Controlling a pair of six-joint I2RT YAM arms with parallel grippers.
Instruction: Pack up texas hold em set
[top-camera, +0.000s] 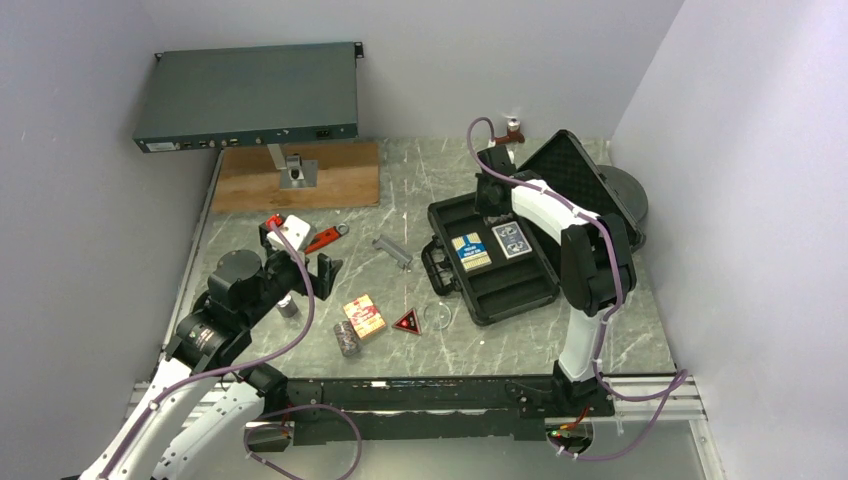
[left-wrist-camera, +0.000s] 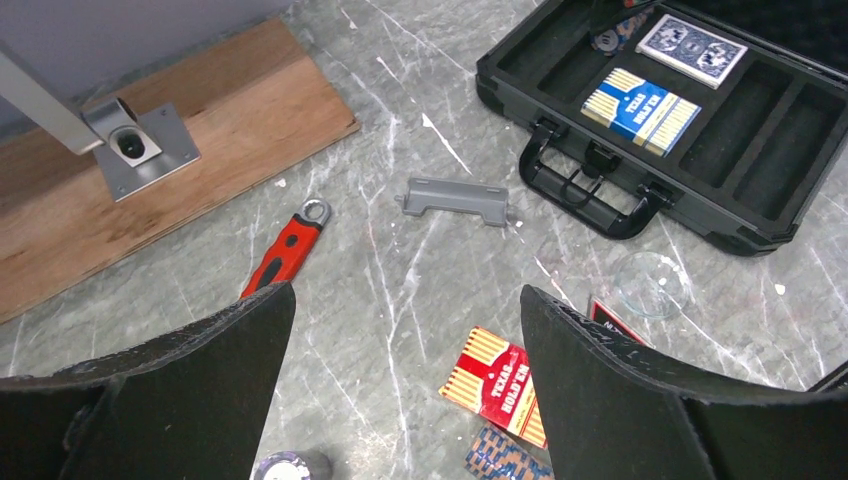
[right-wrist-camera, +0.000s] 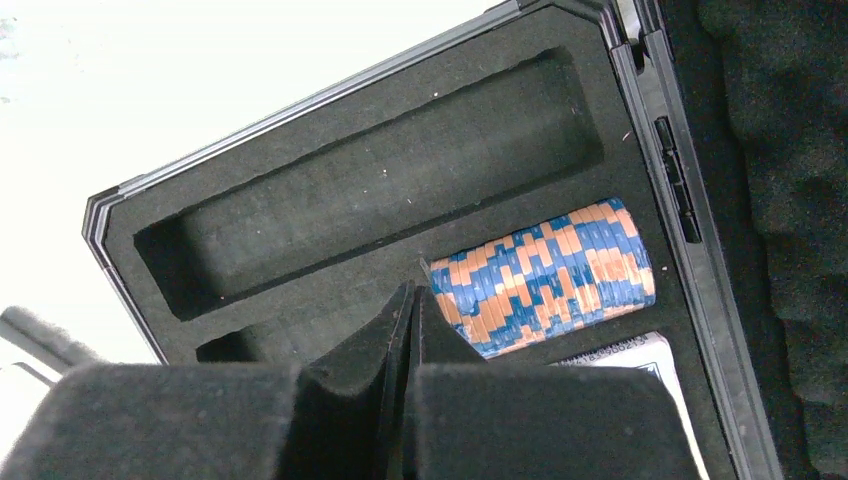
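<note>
The black case (top-camera: 520, 285) lies open at the right, its foam lid (top-camera: 570, 170) raised. A blue-yellow card box (top-camera: 471, 252) and a blue card box (top-camera: 511, 239) sit in its slots. My right gripper (right-wrist-camera: 413, 295) is shut and empty, low over the case's far end beside a blue-orange chip stack (right-wrist-camera: 545, 275) lying in a slot. On the table lie a red-orange card box (left-wrist-camera: 500, 385), a red triangle (top-camera: 407, 321), a clear disc (left-wrist-camera: 650, 285) and two chip stacks (top-camera: 347, 338) (top-camera: 288, 306). My left gripper (left-wrist-camera: 405, 300) hangs open above the table, left of the red-orange box.
A red-handled wrench (left-wrist-camera: 285, 250) and a grey bar (left-wrist-camera: 455, 198) lie between the left gripper and the case. At the back left, a wooden board (top-camera: 295, 175) carries a post holding a dark rack unit (top-camera: 250, 95). A dark round spool (top-camera: 625, 195) sits behind the lid.
</note>
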